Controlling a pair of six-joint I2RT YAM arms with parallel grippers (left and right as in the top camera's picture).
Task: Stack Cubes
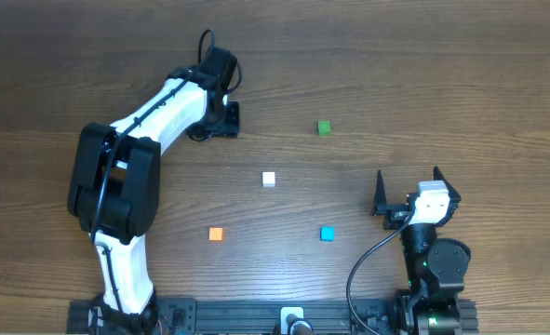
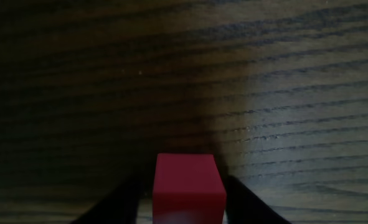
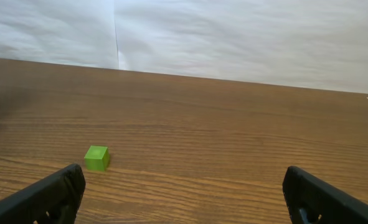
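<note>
A red cube [image 2: 188,186] sits between the fingers of my left gripper [image 2: 188,205], which is closing on it, low over the dark wood. From above, that left gripper [image 1: 221,116] is at the far left-centre of the table and covers the cube. A green cube [image 1: 324,127] lies to its right, a white cube [image 1: 269,179] sits mid-table, and an orange cube [image 1: 216,234] and a blue cube [image 1: 327,234] lie nearer the front. My right gripper [image 1: 409,188] stands open at the right, holding nothing, with the green cube [image 3: 96,158] ahead of it.
The wooden table [image 1: 461,84] has bare room along its far and right sides. A white wall [image 3: 233,37] rises behind the table's far edge. The left arm's black and white links [image 1: 116,177] stretch over the table's left part.
</note>
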